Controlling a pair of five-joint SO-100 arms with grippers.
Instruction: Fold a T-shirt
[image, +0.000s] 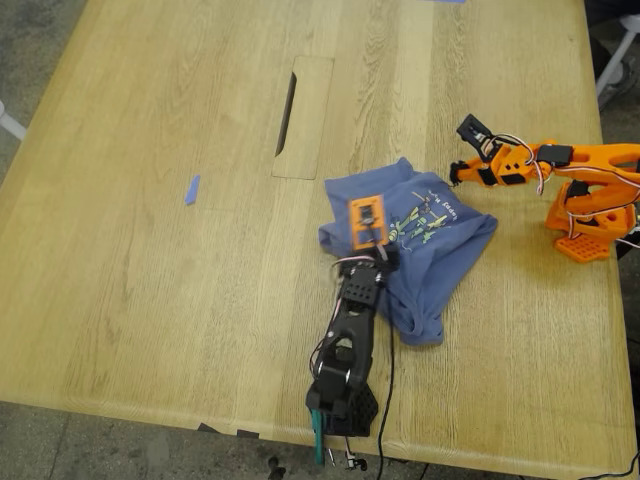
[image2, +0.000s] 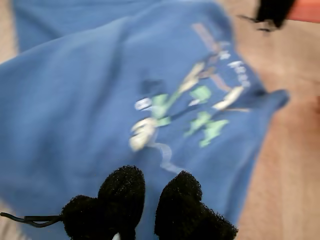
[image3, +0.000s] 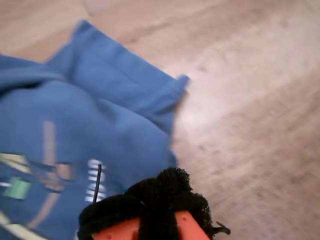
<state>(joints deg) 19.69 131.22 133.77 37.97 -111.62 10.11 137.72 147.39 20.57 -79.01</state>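
T-shirt (image: 420, 240) lies in a crumpled heap on the wooden table (image: 150, 250), toward the exterior view's right, with its green and yellow picture facing up. It is not flat at all, and one part hangs down in a bunch toward the near edge. My first gripper (image2: 150, 197) hovers over the shirt near the picture, with its two fuzzy black tips a little apart and nothing between them. My second gripper (image3: 150, 200) is beside the shirt's edge close to the white words, but its tips bunch together in the picture, so I cannot tell if it is apart or together. I think the big risk is grabbing the wrong spot. If a gripper pinches the middle of the heap, it may pick up two layers at once, and the shirt would stay lumpy. If only one gripper pulls, the whole shirt may slide across the smooth wood. A little blue tape scrap (image: 192, 189) sits well apart and should not get in the way.
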